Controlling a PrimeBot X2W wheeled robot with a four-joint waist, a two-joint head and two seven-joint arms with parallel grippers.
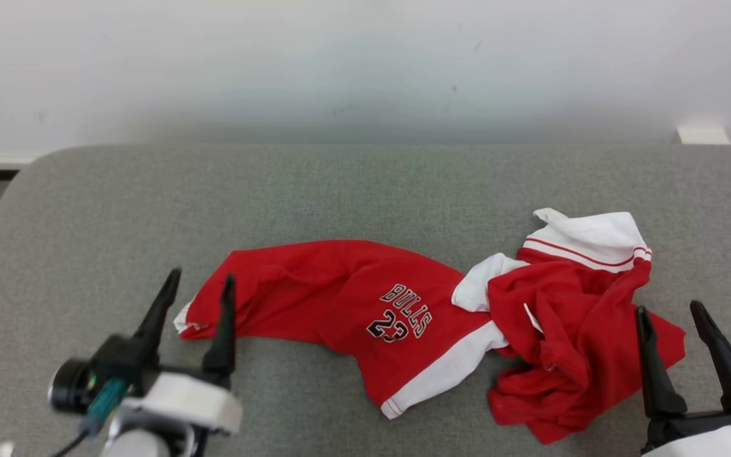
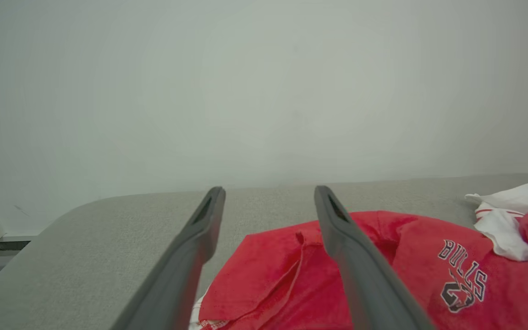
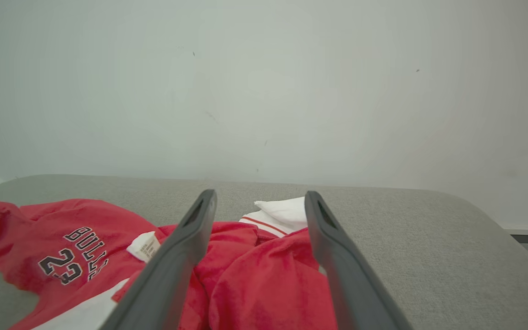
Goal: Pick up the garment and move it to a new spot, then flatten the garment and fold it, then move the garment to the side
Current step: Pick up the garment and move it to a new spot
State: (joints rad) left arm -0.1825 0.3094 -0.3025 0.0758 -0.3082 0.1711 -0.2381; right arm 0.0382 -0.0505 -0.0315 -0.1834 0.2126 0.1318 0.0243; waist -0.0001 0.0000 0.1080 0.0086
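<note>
Left gripper (image 1: 201, 279) lower left of frame, fingers spread, empty, tips beside garment (image 1: 340, 292) end. Right gripper (image 1: 670, 310) lower right, fingers likewise released.

Soft, flat light here, no glare anywhere.
The wall (image 1: 365, 63) is bright up top and greys down toward the worktop (image 1: 365, 184). Only faint shadows hug the garment (image 1: 340, 298). The left end effector (image 1: 202, 275) blurs near the lens, and colours look slightly washed.

My fingers (image 2: 360, 275) matt dark plastic; garment (image 1: 353, 304) soft red cloth; table (image 1: 340, 190) rough grey fabric.
</note>
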